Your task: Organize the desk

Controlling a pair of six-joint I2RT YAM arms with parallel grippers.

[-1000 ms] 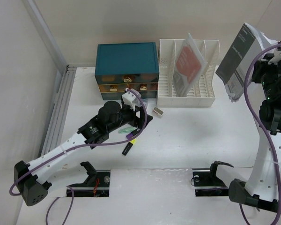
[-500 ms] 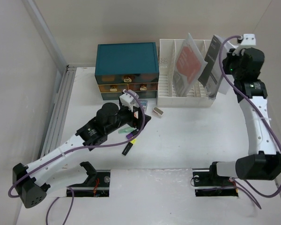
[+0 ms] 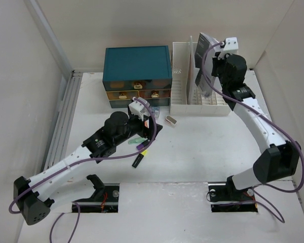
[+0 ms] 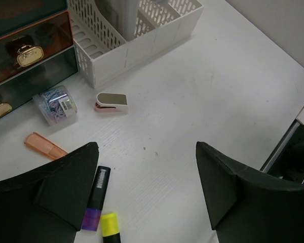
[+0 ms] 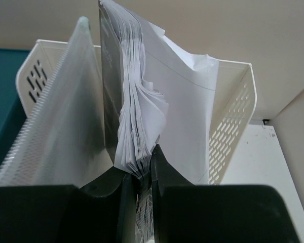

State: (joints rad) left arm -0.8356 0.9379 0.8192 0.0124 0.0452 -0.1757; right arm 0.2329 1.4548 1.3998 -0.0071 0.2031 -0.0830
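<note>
From above, I see the white surface (image 3: pixel 218 147) filling most of the view, with the rack (image 3: pixel 178 76) standing at its far edge. The teal drawer box (image 3: pixel 137 63) sits just left of the rack. My right tool (image 3: pixel 209 71) hangs over the rack's middle, pinching a booklet (image 3: pixel 201 48) held upright above the slots. My left tool (image 3: pixel 151 127) hovers over the surface, in front of the rack's left corner. A small stapler (image 3: pixel 171 120) lies just in front of that corner, and some markers (image 3: pixel 141 149) lie farther forward and left.

Through the left wrist camera, the left tool (image 4: pixel 147 152) is spread wide with nothing between its fingers (image 4: pixel 66 187). Beyond it the rack (image 4: pixel 142 43) sits on the surface (image 4: pixel 207 91). The stapler (image 4: pixel 111 102) lies near the rack's front wall, and a jar of clips (image 4: pixel 58 104) stands beside the stapler, against the drawer box (image 4: pixel 25 50). An orange pen (image 4: pixel 44 146), a purple highlighter (image 4: pixel 96 197) and a yellow one (image 4: pixel 110 228) lie nearer to me.

Through the right wrist camera, the right tool (image 5: pixel 142 167) is pressed onto the booklet (image 5: pixel 142 101), whose pages fan out above the grip. A clear folder (image 5: pixel 61 111) leans in the rack (image 5: pixel 233 116) just left of the booklet. I cannot tell whether the booklet's lower edge touches the rack. A strip of surface (image 5: pixel 266 152) shows right of the rack.
</note>
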